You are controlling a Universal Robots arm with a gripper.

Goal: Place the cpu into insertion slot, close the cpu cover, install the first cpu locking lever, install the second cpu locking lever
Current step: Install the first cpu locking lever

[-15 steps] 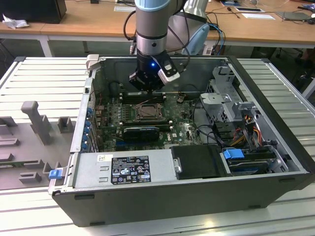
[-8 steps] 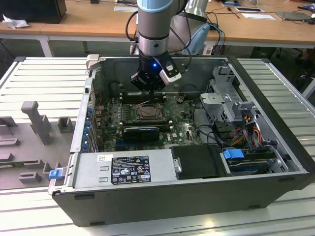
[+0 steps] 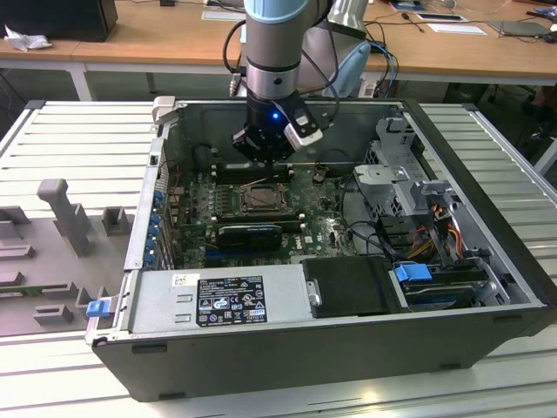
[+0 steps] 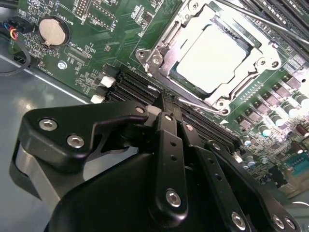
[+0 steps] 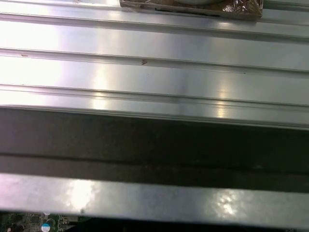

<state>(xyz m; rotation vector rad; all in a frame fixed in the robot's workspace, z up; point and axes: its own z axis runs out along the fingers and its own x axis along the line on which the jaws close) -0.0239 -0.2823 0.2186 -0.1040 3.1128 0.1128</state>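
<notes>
Inside the open case: cpu seated in insertion slot, cpu cover down around it. Claw closed, nothing visibly gripped, at slot's edge beside wire lever. Lever latching probably remains.
</notes>
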